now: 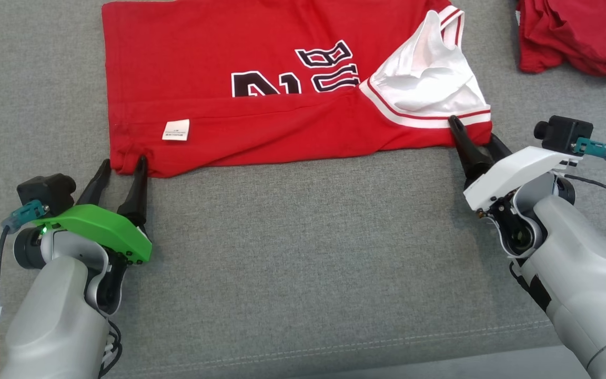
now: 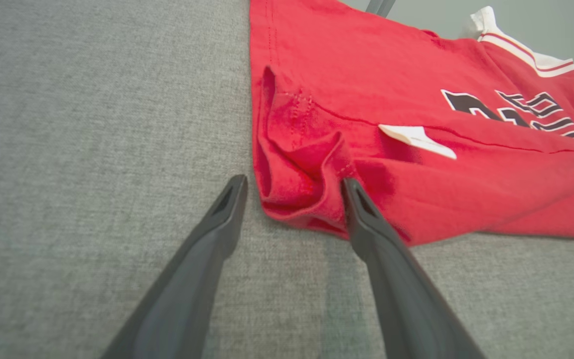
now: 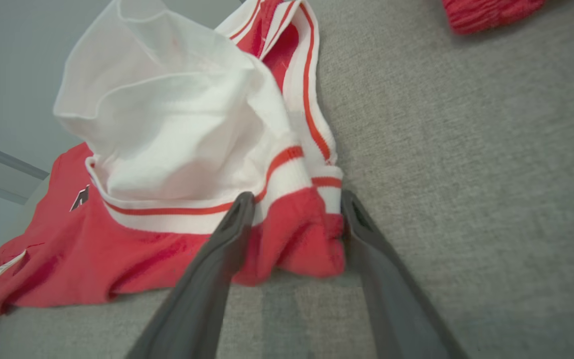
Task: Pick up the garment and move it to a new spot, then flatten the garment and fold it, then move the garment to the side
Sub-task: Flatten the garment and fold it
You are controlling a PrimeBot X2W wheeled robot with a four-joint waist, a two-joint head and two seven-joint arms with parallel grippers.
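Bright even light, soft shadows, wrist views distorted.

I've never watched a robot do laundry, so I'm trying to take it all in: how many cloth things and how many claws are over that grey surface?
Red cloth things: 2 (the jersey, a crumpled red heap)
Claws: 2 (left claw, right claw)
Total: 4
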